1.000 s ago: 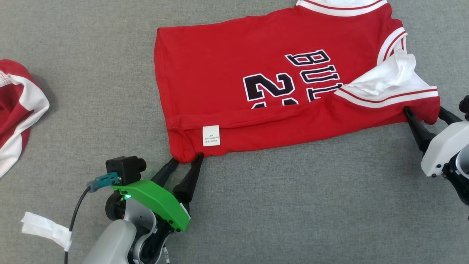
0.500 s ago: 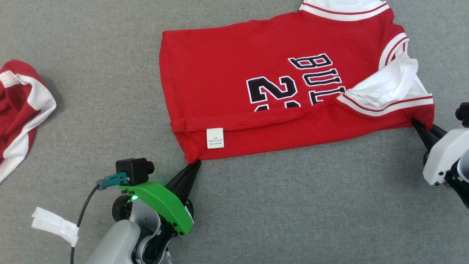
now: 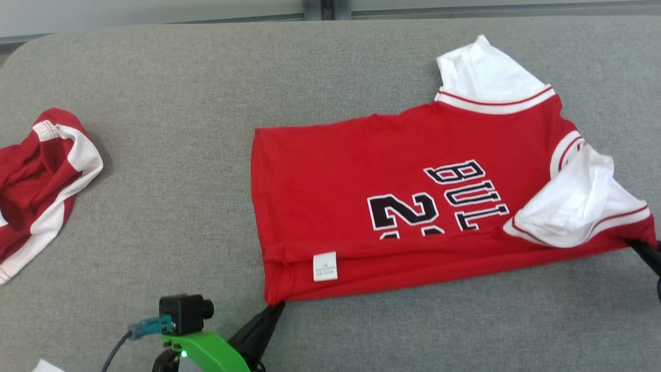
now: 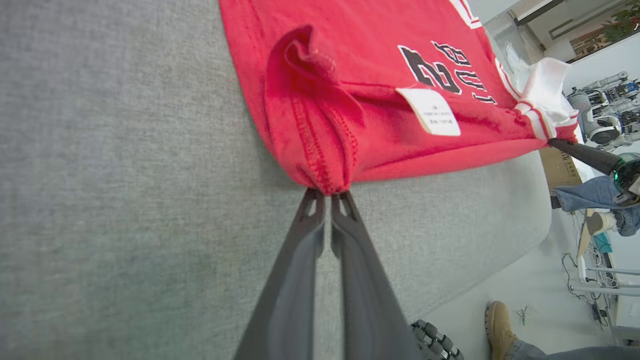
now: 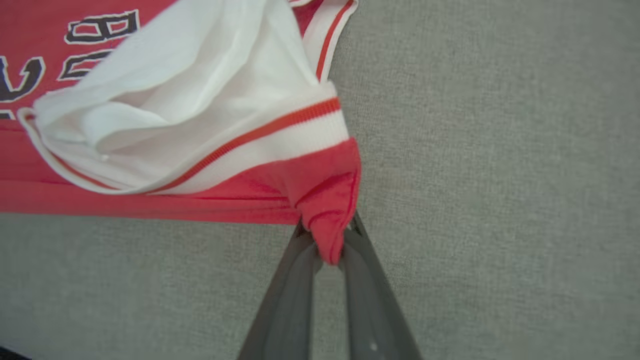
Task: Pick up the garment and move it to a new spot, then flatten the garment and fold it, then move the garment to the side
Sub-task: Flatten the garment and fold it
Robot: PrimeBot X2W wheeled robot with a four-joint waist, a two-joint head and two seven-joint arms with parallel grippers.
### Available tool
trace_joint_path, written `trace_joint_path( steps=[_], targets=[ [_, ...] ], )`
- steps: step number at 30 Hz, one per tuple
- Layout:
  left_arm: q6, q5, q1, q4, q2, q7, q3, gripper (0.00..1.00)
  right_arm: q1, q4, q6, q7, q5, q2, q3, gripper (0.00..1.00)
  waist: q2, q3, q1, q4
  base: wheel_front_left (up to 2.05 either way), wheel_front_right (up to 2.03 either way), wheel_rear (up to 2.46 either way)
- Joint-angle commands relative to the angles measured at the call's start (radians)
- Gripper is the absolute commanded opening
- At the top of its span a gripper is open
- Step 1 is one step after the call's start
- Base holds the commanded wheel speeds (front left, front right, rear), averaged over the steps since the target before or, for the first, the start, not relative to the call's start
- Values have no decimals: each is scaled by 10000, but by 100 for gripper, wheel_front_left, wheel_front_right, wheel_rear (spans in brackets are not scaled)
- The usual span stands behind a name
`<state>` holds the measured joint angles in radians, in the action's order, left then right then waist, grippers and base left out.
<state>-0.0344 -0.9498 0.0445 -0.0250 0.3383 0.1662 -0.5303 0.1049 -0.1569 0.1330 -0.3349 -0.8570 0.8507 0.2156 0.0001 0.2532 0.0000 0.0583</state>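
A red garment (image 3: 392, 170) with white sleeves and dark lettering lies spread on the grey table (image 3: 181, 155), its near edge folded over with a white label showing. My left gripper (image 3: 276, 308) is shut on the garment's near left corner (image 4: 325, 182), fingers pressed together on the hem. My right gripper (image 3: 635, 244) at the right edge is shut on the red corner (image 5: 330, 200) below the white sleeve (image 5: 200, 100), the cloth bunched between its fingers.
A second red-and-white cloth (image 3: 41, 181) lies crumpled at the table's left edge. The table's far rim (image 3: 155, 26) runs along the top. In the left wrist view a person's shoe (image 4: 500, 320) and the floor show past the table's edge.
Both grippers went from open around the garment's corners to shut on them. The head camera has tilted, so the whole scene sits lower in view and the far rim shows.
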Motion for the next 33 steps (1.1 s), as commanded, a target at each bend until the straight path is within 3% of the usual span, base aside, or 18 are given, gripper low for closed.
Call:
trace_joint_path(
  steps=[1, 3, 4, 5, 6, 7, 13, 18, 20, 23, 27, 33],
  targets=[
    [158, -103, -352, 101, 229, 20, 27, 0, -472, 119, -44, -211, -215, 145, -148, 0, -1, -137, 0, -75, 0, 0, 0],
    [271, -195, -769, 302, 195, -21, -12, 0, -1038, 360, -44, -490, -385, 262, -242, 0, -1, -150, 0, -148, 0, 0, 0],
    [310, -193, -933, 379, 211, -66, -20, 0, -1288, 454, -42, -586, -373, 305, -340, 12, -1, -149, 0, -169, 0, 0, 0],
    [380, -183, -1049, 429, 225, -133, 6, 6, -1455, 514, -42, -691, -293, 327, -386, 38, -1, -158, 0, -194, 0, 0, 0],
    [401, -189, -1197, 499, 256, -158, 16, 66, -1648, 569, -41, -836, -143, 341, -470, 100, -1, -172, 0, -226, 0, 0, 0],
    [455, -168, -1318, 557, 307, -151, -7, 100, -1764, 684, -33, -912, 27, 348, -538, 100, -1, -185, 0, -248, 0, 0, 0],
    [900, 246, -1348, 1465, 905, -29, 238, 100, -1684, 2477, -30, -1290, 765, -221, -1857, 100, -1, 22, 0, -299, 0, 0, 0],
    [1305, 734, 45, 2067, 1166, 179, 686, 100, -709, 4159, -32, -1788, 1460, -835, -2756, 100, -1, 856, 0, -140, 0, 0, 0],
    [1305, 699, 918, 1966, 913, 374, 743, 100, 154, 4279, -33, -1908, 2100, -889, -2799, 100, -1, 1435, 0, 1, 0, 0, 0],
    [1153, 827, 2354, 1323, 695, 662, 744, 100, 1867, 3724, -30, -1799, 2900, -1508, -2496, 100, -1, 2277, 0, 220, 0, 0, 0],
    [872, 1159, 4245, -44, 204, 715, 621, 100, 4335, 2080, -30, -1572, 4087, -2454, -1847, 100, -1, 3324, 0, 632, 0, 0, 0],
    [270, 1300, 5870, -1972, -578, 409, 296, 100, 6366, -301, -30, -1183, 5038, -2819, -697, 100, -1, 3845, 0, 1142, 0, 0, 0]
  ],
)
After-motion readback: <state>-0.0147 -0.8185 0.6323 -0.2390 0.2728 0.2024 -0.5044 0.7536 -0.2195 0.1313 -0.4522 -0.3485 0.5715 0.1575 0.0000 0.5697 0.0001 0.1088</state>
